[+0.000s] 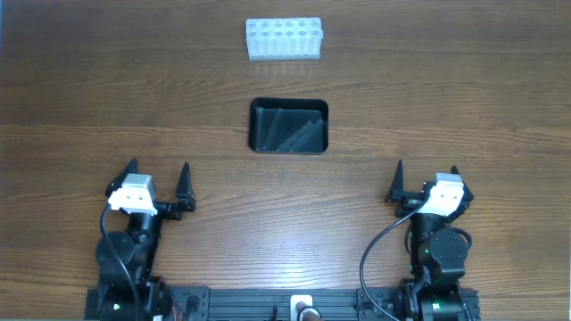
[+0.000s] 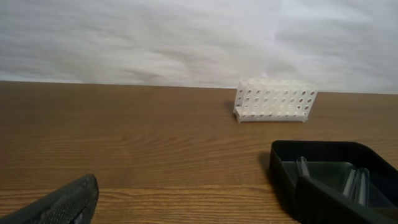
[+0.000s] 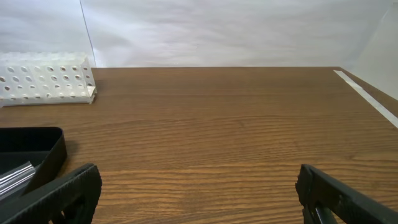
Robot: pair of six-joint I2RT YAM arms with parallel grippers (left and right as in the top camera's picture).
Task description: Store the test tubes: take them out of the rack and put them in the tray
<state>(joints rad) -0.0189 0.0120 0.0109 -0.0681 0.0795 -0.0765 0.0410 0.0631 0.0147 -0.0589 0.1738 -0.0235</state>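
Observation:
A white test tube rack (image 1: pixel 284 40) stands at the far side of the table, and no tubes stick out above its top (image 2: pixel 275 100) (image 3: pixel 43 78). In front of it lies a black tray (image 1: pixel 288 102) holding several clear test tubes (image 1: pixel 299 130) (image 2: pixel 357 182). My left gripper (image 1: pixel 159 181) is open near the table's front left, well short of the tray. My right gripper (image 1: pixel 426 181) (image 3: pixel 199 199) is open at the front right, with nothing between its fingers.
The brown wooden table stretches between the grippers and the tray wall (image 2: pixel 292 186) (image 3: pixel 37 149). A pale strip (image 3: pixel 367 93) marks the table's right side. A white backdrop hangs behind the rack.

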